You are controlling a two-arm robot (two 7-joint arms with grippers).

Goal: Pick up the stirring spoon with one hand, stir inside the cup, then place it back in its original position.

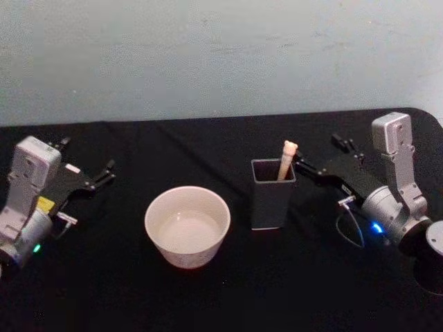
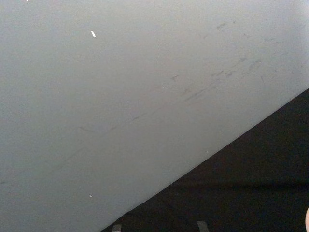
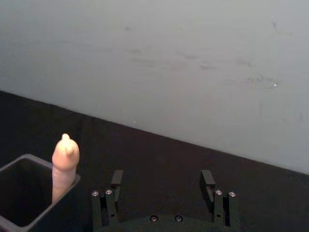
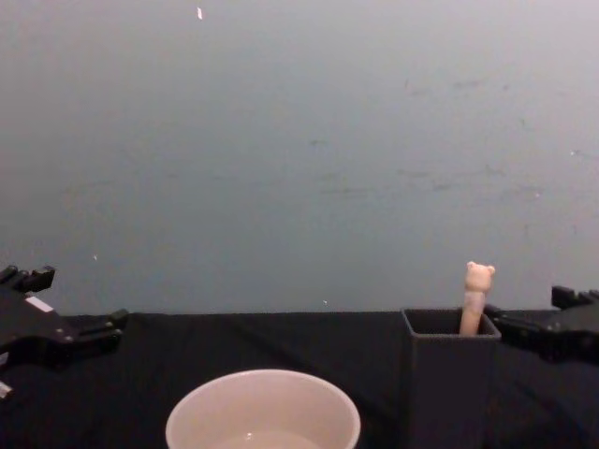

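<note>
Here, line by line:

Stirring spoon (image 1: pixel 286 160): standing in the holder (image 1: pixel 271 195), leaning against its far-right corner; the peach handle with its bear head rises above the rim, and the metal bowl is hidden inside.

Holder: dark grey, square-sided, upright on the black table (image 1: pixel 208 297), just right of centre.

Cup (image 1: pixel 187 225): cream-white and round, on the table to the left of the holder and slightly nearer — apart from it, not touching.

Right gripper (image 1: pixel 299 163): hovering just right of the holder, fingertips close beside the spoon's handle but not on it; in the right wrist view the two fingers (image 3: pixel 207 180) stand wide apart with nothing between them.

Left gripper (image 1: pixel 107 171): off at the left side of the table, well apart from the cup — fingers spread, holding nothing.

Wall (image 4: pixel 299 140): plain pale grey, behind the far edge of the table.
</note>
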